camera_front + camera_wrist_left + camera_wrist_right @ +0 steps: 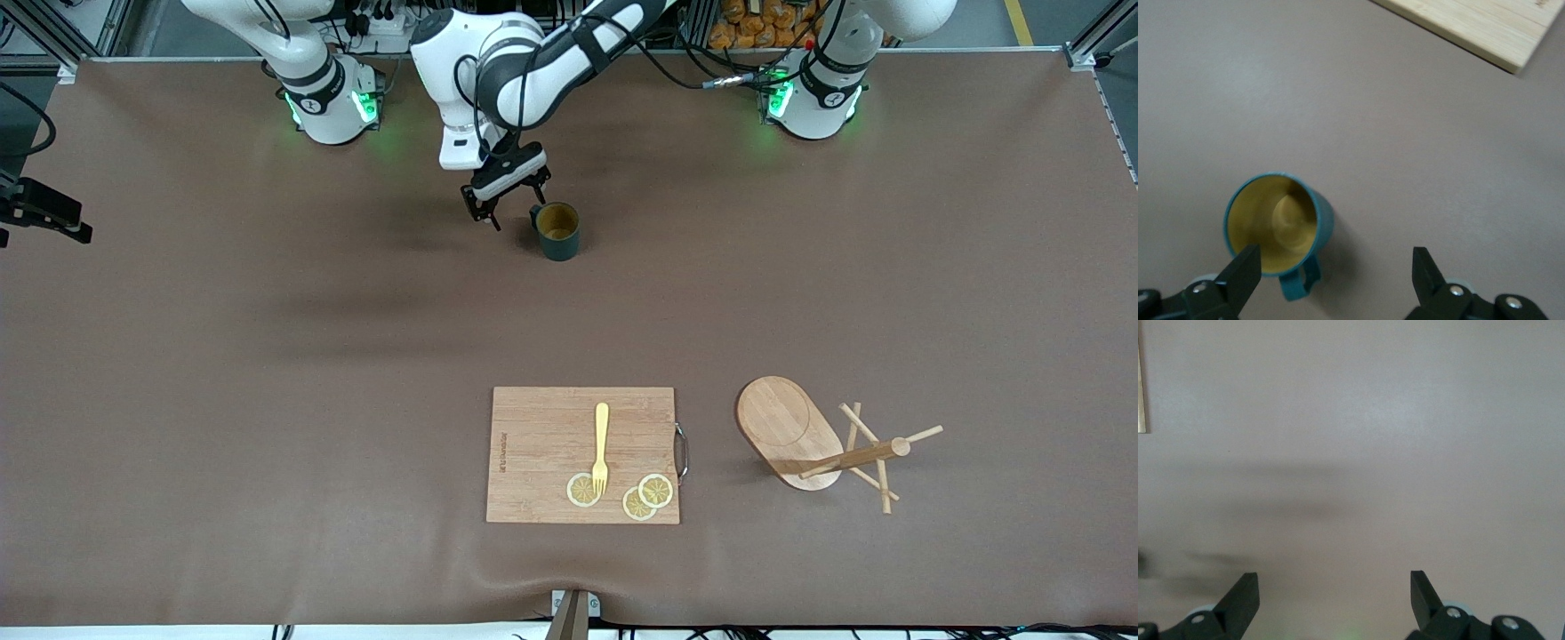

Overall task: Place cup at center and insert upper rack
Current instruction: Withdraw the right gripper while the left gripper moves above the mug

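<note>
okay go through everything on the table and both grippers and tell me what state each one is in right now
Cup: upright, empty, standing free.
Mug tree: standing upright on its base.
Fork: lying on the cutting board, tines on a lemon slice.
Left gripper: open, beside the cup.
Right gripper: open, over bare table.

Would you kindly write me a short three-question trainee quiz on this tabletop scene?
1. True or false: the cup stands upright.
2. What lies on the board with the lemon slices? A spoon, B fork, C knife.
3. Fill in: the rack stands on its ____.

Key: 1 true. 2 B, the fork. 3 base. Extra: left gripper open beside the cup; right gripper open over bare table.
</note>
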Controlling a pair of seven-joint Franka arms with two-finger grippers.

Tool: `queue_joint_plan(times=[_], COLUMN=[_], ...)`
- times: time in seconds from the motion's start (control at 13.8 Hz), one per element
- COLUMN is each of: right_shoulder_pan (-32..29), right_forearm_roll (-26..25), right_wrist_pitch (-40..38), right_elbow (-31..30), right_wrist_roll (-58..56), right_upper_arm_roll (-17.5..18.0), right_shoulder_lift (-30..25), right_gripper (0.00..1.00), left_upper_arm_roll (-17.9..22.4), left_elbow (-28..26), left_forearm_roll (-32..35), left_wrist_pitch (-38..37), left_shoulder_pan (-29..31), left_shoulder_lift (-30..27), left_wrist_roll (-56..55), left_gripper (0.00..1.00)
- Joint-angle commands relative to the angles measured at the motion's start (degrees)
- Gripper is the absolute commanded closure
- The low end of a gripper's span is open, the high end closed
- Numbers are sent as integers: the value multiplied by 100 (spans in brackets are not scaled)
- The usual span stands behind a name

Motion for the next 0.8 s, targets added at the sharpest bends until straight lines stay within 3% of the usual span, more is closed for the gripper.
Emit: queue_joint_plan(times=[0.0, 0.15, 0.44, 0.73], right_shoulder_pan=[-127, -119, -110, -92], right_forearm_roll=[-89, -80, -62, -54], right_wrist_pitch=[-19, -19, -19, -19], right_elbow=[-12, -12, -21, -29], right_wrist_roll=[-51, -51, -51, -51], right_upper_arm_roll=[94, 94, 94, 102], right_shoulder_lift=[-10, 8, 17, 17], right_gripper=[0, 0, 0, 0], left_upper_arm_roll=[63, 80, 616, 626], left_elbow=[162, 171, 364, 487], left_forearm_roll=[117, 125, 99, 82], left_wrist_pitch=[-401, -446, -437, -402], left_shoulder_pan=[-340, -438, -930, -957], left_shoulder_lift=[183, 333, 623, 816], left_wrist_roll=[-474, -868, -1510, -1862], left_gripper=[0, 0, 0, 0])
